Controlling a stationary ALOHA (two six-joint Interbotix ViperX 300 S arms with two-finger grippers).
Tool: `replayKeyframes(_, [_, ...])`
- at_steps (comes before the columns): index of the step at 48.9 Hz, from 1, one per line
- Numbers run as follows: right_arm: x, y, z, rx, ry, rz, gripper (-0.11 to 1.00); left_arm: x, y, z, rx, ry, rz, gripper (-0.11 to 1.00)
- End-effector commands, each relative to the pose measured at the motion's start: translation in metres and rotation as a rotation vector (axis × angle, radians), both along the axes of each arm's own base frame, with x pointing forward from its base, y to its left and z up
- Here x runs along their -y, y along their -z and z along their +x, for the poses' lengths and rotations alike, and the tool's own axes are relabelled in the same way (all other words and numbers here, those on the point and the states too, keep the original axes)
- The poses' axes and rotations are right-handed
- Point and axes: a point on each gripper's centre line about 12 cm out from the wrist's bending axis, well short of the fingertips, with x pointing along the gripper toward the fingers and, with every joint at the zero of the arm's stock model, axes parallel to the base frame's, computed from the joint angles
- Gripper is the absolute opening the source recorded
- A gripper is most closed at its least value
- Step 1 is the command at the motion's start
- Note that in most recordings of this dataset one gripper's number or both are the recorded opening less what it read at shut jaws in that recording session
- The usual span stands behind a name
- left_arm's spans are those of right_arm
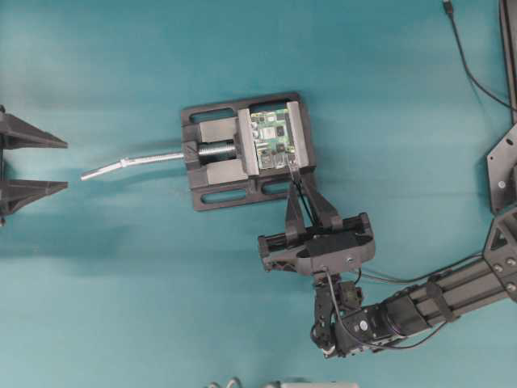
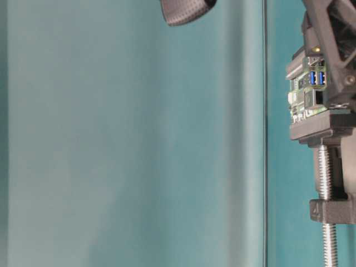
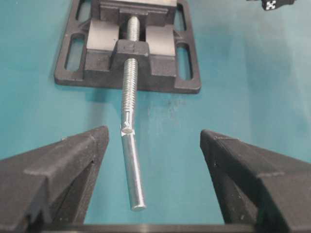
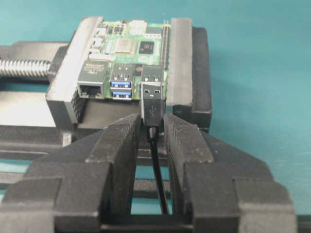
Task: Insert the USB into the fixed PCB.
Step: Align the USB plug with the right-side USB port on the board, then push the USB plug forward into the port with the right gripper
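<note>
The fixed PCB, green with silver ports, sits clamped in the black vise; it also shows in the overhead view and the table-level view. My right gripper is shut on the USB, a dark plug whose thin black cable runs back between the fingers. The plug's metal tip meets the right-hand silver port, with some metal still showing. From overhead, the right gripper points at the board's near edge. My left gripper stands open and empty at the far left.
The vise's silver screw handle sticks out toward the left gripper, its end stopping just short of the open fingers without touching them. Another long black cable with its own plug runs along the top right. Teal tabletop surrounds the vise.
</note>
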Motion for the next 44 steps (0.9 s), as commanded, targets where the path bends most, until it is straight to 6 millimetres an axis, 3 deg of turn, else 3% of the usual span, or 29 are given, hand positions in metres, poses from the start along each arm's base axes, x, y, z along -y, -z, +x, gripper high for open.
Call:
replayKeyframes(1, [0.0018,-0.0211,0.0044,0.057,0.003,0.022,0.21,-0.0004,-0.0049,0.0024,0.015,0.002,0.011,0.92])
replayKeyframes(44, [0.0101,-0.0191,0.0088,0.055,0.021,0.035,0.21,-0.0004,-0.0049,0.0024,0.015,0.002,0.011,0.92])
